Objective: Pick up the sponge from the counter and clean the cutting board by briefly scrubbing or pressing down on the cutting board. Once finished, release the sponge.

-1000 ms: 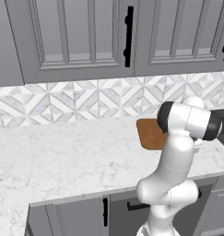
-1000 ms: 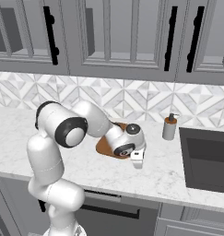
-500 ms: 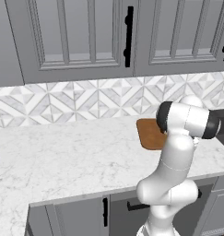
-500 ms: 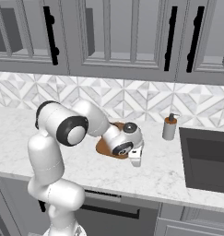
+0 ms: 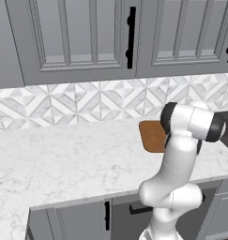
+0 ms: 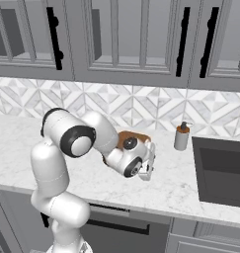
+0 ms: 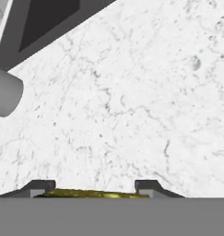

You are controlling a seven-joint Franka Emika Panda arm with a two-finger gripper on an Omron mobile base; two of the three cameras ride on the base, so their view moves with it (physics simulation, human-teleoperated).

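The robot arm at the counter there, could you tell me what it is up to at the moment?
The white arm is reaching over the marble counter with its gripper beside the cutting board. In the hand view a yellow strip, seemingly the sponge, sits between the fingers, above bare counter rather than the board. A soap dispenser stands near the sink.

both base views flank the counter (image 5: 64,159); hand view looks down close.

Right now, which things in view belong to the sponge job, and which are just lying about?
Job:
sponge, between the tool's fingers
cutting board
counter

Lying about:
soap dispenser
sink
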